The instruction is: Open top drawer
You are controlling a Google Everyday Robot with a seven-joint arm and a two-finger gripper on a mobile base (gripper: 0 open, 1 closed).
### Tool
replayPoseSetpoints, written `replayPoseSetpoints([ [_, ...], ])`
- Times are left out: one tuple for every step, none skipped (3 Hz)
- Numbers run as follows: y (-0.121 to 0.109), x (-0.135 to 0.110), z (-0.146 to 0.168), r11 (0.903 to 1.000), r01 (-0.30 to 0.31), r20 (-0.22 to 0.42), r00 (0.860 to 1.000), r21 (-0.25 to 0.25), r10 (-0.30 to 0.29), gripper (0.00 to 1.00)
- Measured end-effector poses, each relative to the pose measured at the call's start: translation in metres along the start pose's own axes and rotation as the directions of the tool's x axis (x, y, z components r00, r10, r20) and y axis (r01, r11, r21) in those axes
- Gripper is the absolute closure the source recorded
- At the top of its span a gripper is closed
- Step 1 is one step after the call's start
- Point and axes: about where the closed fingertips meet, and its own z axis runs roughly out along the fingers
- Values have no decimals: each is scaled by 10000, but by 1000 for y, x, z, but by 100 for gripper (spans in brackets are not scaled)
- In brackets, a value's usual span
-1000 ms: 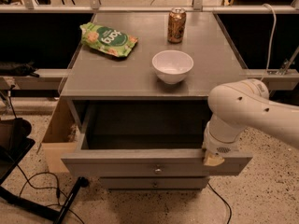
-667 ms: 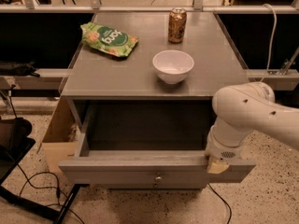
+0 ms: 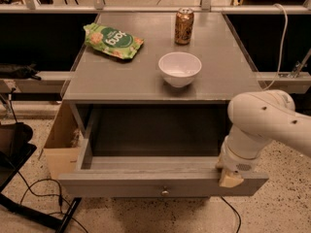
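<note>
The top drawer (image 3: 121, 184) is pulled far out of the grey cabinet toward the camera. Its flat grey front has a small round metal knob (image 3: 165, 192), and its deep grey tray (image 3: 150, 163) looks empty. My gripper (image 3: 230, 177) sits at the right end of the drawer's front panel, on its top edge, with the white arm (image 3: 262, 125) bent above it. The lower drawer is hidden under the open one.
On the cabinet top (image 3: 121, 81) stand a white bowl (image 3: 180, 68), a brown soda can (image 3: 184, 26) and a green snack bag (image 3: 112, 40). A cardboard box (image 3: 60, 144) stands left of the cabinet. Black cables (image 3: 39, 191) and a black frame lie on the floor at left.
The top drawer has slid further out toward the camera, covering the lower drawer. My gripper has moved with it, staying at the right end of its front.
</note>
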Motion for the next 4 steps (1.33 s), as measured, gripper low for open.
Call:
replayPoseSetpoints([
  [7,1,1,9999,-80,60,9999,-139,81,100],
  [19,5,2,9991,-180,181,9997,-375,187,100],
  [33,9,1,9980,-248,185,9995,-586,259,100],
  [60,22,1,9931,-470,369,9980,-1071,512,100],
])
